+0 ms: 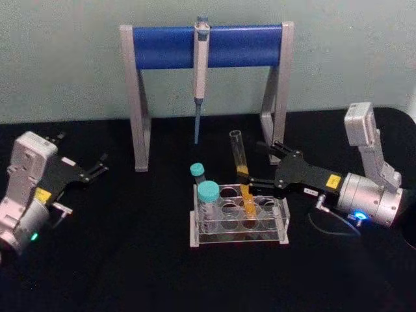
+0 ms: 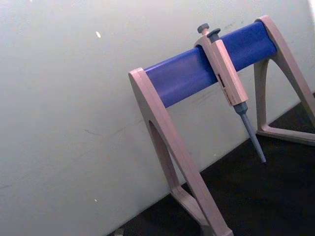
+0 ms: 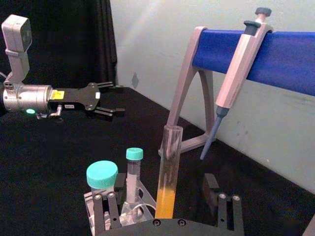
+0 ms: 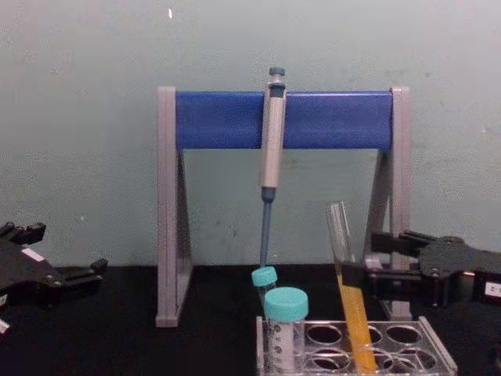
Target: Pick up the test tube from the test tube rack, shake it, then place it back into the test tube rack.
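The test tube (image 1: 239, 159) stands tilted in a hole of the clear test tube rack (image 1: 273, 224) at the table's middle; its lower part holds orange-yellow liquid (image 4: 356, 321). My right gripper (image 1: 257, 164) reaches in from the right at the tube's mid-height and is open. In the right wrist view the test tube (image 3: 168, 177) rises between the two fingers (image 3: 106, 209), with gaps on both sides. My left gripper (image 1: 102, 164) is open and holds nothing, parked well off at the left above the black table.
Two teal-capped tubes (image 1: 208, 193) stand in the rack's left end. Behind the rack is a grey-and-blue pipette stand (image 1: 162, 45) with a pipette (image 1: 200, 78) hanging from it, its tip above the rack's far side. The wall is close behind.
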Available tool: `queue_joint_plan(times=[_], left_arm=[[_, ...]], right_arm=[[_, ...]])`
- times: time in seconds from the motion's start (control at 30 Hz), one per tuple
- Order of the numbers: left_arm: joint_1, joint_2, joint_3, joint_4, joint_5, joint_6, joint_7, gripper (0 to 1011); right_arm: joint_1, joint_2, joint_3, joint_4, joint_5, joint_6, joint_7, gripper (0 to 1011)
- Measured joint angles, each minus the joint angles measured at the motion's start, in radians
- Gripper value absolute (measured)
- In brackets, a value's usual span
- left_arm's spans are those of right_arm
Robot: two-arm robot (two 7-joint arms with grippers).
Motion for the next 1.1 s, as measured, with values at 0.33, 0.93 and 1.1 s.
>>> queue_joint_plan(times=[0.33,0.93,1.1], left_arm=[[0.000,0.000,0.000,0.000,0.000,0.000,0.000,1001],[0.000,0.000,0.000,0.000,0.000,0.000,0.000,1002],[0.000,0.000,0.000,0.000,0.000,0.000,0.000,1001]], right_arm=[[-0.014,0.003,0.019,-0.017,0.022,-0.015,0.005,1000],[-0.150,-0.031,0.158,-0.189,-0.219,0.027,-0.581,1000],[-0.156,-0.055,0.144,-0.151,-0.292,0.090,-0.659,1000]])
